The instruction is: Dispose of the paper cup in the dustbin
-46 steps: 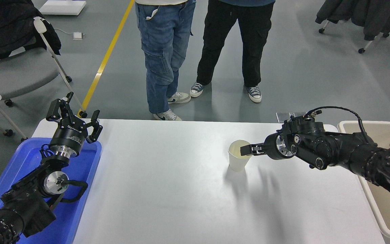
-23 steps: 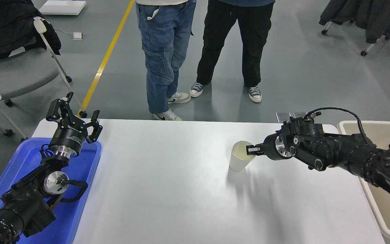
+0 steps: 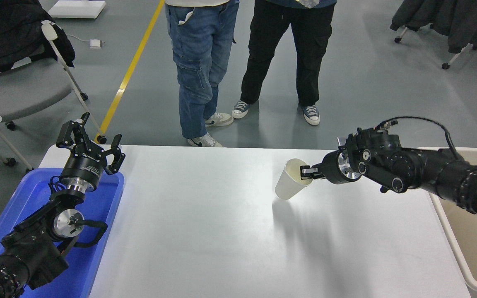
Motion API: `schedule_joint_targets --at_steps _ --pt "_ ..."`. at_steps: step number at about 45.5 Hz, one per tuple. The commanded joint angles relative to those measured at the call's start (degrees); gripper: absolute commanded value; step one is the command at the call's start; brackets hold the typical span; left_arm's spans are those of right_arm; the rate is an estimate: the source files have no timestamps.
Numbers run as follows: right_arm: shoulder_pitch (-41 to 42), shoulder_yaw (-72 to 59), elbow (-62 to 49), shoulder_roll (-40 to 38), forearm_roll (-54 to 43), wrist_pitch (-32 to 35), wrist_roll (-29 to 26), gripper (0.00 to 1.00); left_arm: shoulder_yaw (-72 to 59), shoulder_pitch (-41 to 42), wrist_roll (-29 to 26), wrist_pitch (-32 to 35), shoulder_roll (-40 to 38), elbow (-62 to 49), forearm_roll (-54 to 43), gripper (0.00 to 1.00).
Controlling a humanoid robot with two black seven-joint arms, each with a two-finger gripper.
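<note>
Now your paper cup [image 3: 289,180] is off the table [image 3: 205,231], tipped with its mouth leaning right, where a second ago it stood upright on the surface. Your right gripper [image 3: 306,172] has its fingers clamped on the near rim, one inside and one outside, so the grasp looks done and the carry is what's left. The dustbin [image 3: 454,244] sits at the table's right edge, beyond your own forearm; nothing stands between cup and bin. A rim pinch may let the cup swing. Your left gripper [image 3: 89,138] is parked over the blue tray [image 3: 35,194], fingers apart. Two people [image 3: 246,62] stand at the far side.
</note>
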Motion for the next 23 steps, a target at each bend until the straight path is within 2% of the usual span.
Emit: schedule_joint_targets --at_steps 1,16,23 --pt "7.6 -0.5 8.7 -7.3 1.3 2.7 -0.5 0.00 0.0 0.0 0.0 0.0 0.0 0.0 0.0 1.00" --pt "21.7 -3.6 19.2 -17.8 1.5 7.2 -1.1 0.00 0.0 0.1 0.0 0.0 0.1 0.0 0.0 1.00" --pt "24.4 -4.4 19.9 -19.8 1.5 8.5 -1.1 0.00 0.0 0.1 0.0 0.0 0.1 0.0 0.0 1.00"
